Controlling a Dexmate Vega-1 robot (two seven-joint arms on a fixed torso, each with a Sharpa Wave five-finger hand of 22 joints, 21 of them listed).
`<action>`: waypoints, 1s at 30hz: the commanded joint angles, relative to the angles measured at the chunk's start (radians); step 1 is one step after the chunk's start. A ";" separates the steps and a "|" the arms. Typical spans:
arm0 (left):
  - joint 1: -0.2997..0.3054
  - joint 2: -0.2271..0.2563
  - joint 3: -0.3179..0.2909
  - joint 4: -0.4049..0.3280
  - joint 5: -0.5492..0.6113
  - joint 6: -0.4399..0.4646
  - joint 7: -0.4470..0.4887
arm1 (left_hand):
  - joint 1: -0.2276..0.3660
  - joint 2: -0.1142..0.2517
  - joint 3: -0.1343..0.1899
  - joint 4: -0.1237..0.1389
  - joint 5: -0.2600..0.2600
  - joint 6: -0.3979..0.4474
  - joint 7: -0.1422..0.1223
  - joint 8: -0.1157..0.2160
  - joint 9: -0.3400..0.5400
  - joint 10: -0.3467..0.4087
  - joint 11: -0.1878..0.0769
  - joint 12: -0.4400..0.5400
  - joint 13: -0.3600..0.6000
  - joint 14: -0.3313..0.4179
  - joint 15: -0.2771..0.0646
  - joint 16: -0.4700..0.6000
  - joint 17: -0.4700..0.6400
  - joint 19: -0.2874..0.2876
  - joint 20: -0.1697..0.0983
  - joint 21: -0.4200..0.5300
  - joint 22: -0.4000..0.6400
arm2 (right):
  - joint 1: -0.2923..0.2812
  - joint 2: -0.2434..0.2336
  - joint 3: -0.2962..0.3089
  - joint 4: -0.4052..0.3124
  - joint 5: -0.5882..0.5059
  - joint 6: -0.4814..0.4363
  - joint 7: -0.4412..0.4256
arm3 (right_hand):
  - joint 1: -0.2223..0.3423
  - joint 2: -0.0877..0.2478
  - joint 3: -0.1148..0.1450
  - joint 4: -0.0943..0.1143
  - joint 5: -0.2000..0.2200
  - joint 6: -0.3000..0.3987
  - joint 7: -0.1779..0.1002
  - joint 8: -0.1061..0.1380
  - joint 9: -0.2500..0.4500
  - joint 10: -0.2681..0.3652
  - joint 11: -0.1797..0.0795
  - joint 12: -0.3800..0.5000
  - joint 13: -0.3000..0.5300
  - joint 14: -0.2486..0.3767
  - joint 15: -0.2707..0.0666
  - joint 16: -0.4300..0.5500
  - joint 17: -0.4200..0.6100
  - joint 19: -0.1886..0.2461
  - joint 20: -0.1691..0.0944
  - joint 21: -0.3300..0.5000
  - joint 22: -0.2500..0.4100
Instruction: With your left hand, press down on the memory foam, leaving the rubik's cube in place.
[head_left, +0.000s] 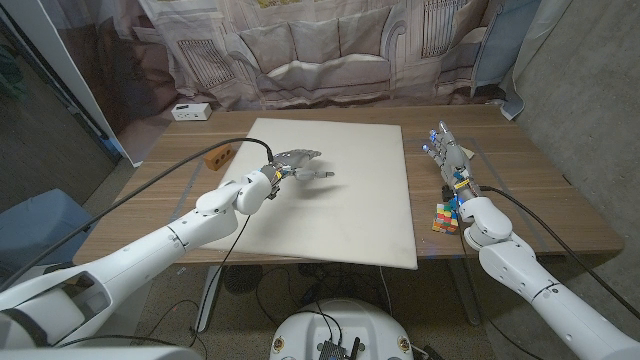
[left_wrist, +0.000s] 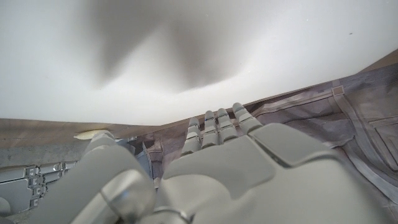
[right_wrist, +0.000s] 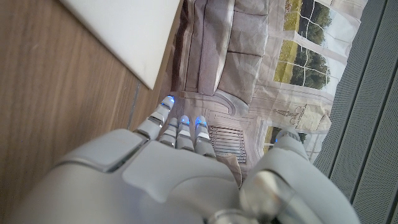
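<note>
The memory foam (head_left: 340, 200) is a large white sheet lying on the middle of the wooden table. My left hand (head_left: 297, 165) is over its far left part, fingers stretched out and apart, holding nothing. Its shadow falls on the foam just beneath it. In the left wrist view the left hand (left_wrist: 217, 168) shows with the foam (left_wrist: 186, 50) and a soft dark shadow beyond the fingers; they do not touch. The rubik's cube (head_left: 446, 217) sits on the table right of the foam, beside my right wrist. My right hand (head_left: 450, 155) reaches forward there, fingers straight, empty.
A small orange block (head_left: 218, 156) lies on the table left of the foam. A white box (head_left: 190, 111) stands at the far left corner. A printed backdrop hangs behind the table. In the right wrist view the foam's corner (right_wrist: 130, 31) lies beside bare wood (right_wrist: 56, 93).
</note>
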 joint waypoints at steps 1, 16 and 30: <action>-0.041 -0.004 0.043 0.003 0.070 0.088 -0.207 | -0.017 -0.001 -0.008 0.000 0.005 -0.046 -0.005 -0.001 0.003 -0.046 0.000 -0.006 -0.001 -0.039 0.004 -0.005 0.003 -0.034 0.012 -0.003 0.003 | -0.009 -0.005 0.005 -0.004 0.001 0.000 0.001 | 0.000 0.012 -0.001 -0.006 0.003 0.004 -0.001 -0.001 0.002 0.004 0.002 -0.004 0.003 0.006 0.002 0.001 0.003 0.008 0.005 -0.004 0.002; -0.091 0.002 0.090 -0.041 0.148 0.155 -0.392 | -0.058 -0.002 -0.038 0.017 0.014 -0.229 -0.003 -0.001 0.003 -0.216 -0.003 -0.008 -0.003 -0.199 0.010 -0.006 0.004 -0.175 -0.001 -0.009 0.005 | -0.013 -0.003 0.005 -0.006 0.002 0.002 -0.001 | 0.002 0.014 -0.001 -0.008 0.003 0.005 -0.001 -0.001 0.002 0.004 0.001 -0.004 0.003 0.007 0.003 0.001 0.003 0.010 0.006 -0.008 0.002; -0.081 -0.008 0.079 -0.022 0.128 0.139 -0.372 | -0.063 -0.001 -0.043 0.020 0.016 -0.216 0.001 0.012 0.003 -0.210 -0.004 0.004 -0.003 -0.194 0.010 0.003 0.004 -0.174 0.003 -0.001 0.005 | -0.024 -0.006 0.008 -0.017 0.000 -0.001 -0.010 | 0.005 0.017 0.000 -0.011 0.003 0.006 -0.001 -0.002 0.002 0.006 0.002 -0.005 0.003 0.008 0.003 0.000 0.002 0.012 0.006 -0.012 0.002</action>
